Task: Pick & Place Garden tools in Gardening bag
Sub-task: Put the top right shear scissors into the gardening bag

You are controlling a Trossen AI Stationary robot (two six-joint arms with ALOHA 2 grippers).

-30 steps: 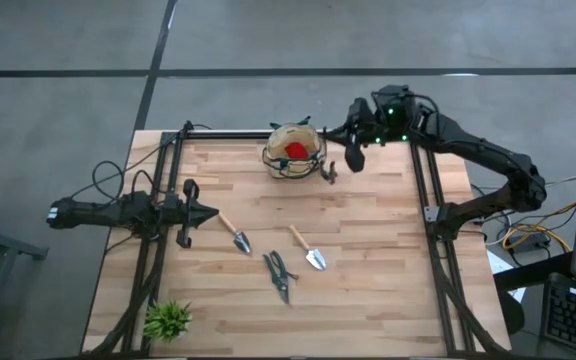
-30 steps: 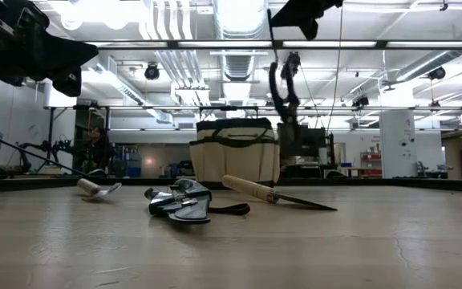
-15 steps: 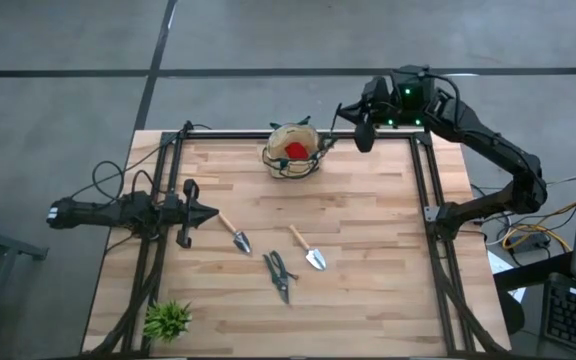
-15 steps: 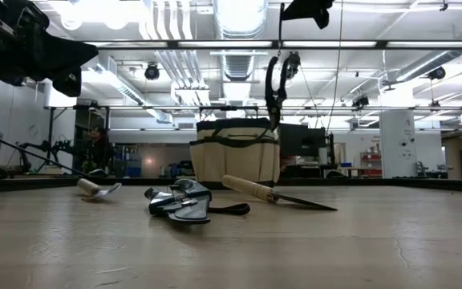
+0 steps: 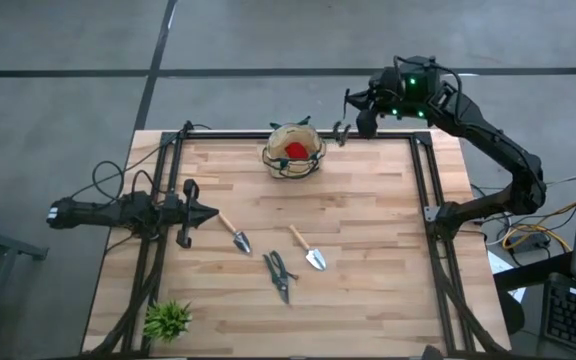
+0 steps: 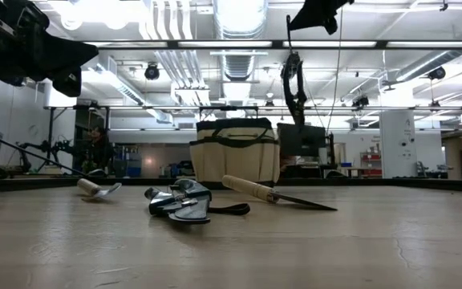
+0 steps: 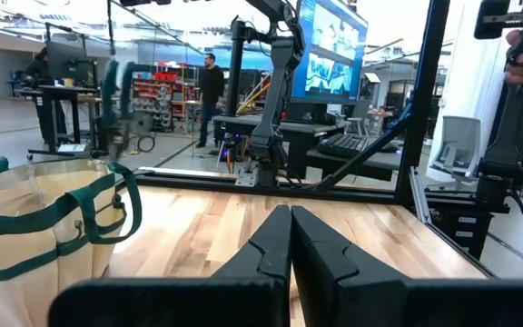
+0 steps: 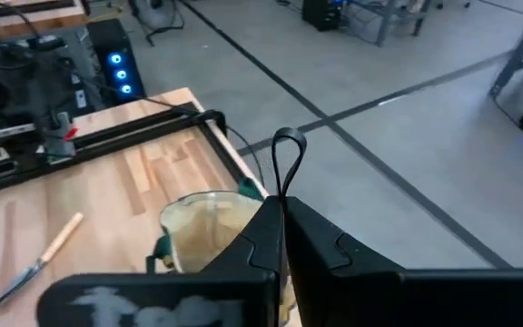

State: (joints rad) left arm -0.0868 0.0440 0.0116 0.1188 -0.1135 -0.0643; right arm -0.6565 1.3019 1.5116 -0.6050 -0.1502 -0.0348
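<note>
High view: spiky plant [image 5: 166,320] sits by table's [image 5: 368,290] corner.

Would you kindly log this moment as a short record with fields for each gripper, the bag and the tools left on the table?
right gripper: shut on pruning shears, raised near the table's far edge, beside the gardening bag
left gripper: shut, empty, waiting at the table's left side
bag contents: red item
on table: two trowels, second shears
near corner: green plant
</note>
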